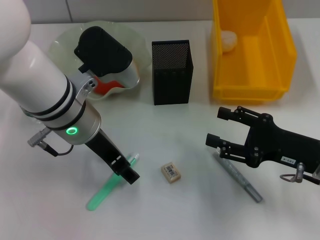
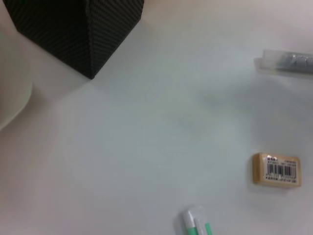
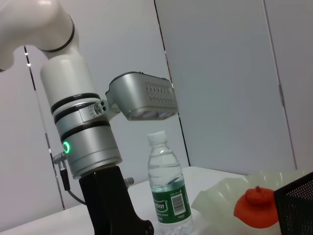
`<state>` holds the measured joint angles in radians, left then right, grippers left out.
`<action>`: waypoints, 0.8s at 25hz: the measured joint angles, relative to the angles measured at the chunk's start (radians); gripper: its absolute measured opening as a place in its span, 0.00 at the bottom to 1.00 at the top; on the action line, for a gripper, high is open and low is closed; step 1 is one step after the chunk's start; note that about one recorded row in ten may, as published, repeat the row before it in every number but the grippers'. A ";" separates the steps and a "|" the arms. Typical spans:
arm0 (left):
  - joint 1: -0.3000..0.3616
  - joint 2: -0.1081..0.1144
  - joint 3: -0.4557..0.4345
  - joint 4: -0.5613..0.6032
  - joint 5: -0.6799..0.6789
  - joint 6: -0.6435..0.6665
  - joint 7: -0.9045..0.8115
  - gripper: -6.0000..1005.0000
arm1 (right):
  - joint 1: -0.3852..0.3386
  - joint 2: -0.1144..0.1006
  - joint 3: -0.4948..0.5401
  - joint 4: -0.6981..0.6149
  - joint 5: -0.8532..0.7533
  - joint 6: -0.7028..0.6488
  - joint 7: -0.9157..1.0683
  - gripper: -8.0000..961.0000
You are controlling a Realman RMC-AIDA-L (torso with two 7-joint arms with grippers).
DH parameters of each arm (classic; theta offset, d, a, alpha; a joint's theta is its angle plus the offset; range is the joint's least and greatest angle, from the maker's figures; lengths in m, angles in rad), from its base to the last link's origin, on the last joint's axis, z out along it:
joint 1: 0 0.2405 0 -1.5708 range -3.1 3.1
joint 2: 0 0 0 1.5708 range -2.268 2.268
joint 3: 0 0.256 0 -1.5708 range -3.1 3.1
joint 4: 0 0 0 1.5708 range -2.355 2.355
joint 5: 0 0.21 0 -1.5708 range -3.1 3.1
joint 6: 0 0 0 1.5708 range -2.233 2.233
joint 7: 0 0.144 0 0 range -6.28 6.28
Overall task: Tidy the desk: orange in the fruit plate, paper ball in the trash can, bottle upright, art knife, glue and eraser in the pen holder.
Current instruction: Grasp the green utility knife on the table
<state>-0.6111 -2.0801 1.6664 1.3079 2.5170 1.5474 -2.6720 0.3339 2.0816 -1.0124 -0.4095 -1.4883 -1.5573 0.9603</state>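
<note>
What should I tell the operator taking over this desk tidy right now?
Left gripper is down at the green-and-white stick; jaw state unclear. Right gripper is open, empty, well above the grey pen-like tool.
Done: orange in the fruit plate, paper ball in the trash can, bottle upright.
Left: the stick, the eraser and the grey tool lie on the table; all go in the pen holder.
</note>
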 joint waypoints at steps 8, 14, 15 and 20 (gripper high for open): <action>-0.001 0.000 0.001 -0.022 0.001 -0.009 0.000 0.78 | 0.008 0.000 0.000 0.002 0.000 0.009 0.000 0.79; -0.002 0.000 0.001 -0.042 0.002 -0.023 0.010 0.78 | 0.009 0.000 0.000 0.001 -0.001 0.013 0.001 0.79; -0.002 0.000 0.001 -0.042 0.002 -0.023 0.010 0.76 | 0.010 0.000 0.000 0.001 -0.001 0.016 0.002 0.79; -0.003 0.000 0.012 -0.043 0.002 -0.024 0.011 0.68 | 0.016 0.001 0.000 0.003 -0.001 0.026 0.002 0.79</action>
<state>-0.6142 -2.0800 1.6780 1.2645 2.5189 1.5233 -2.6608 0.3496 2.0828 -1.0124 -0.4063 -1.4895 -1.5309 0.9622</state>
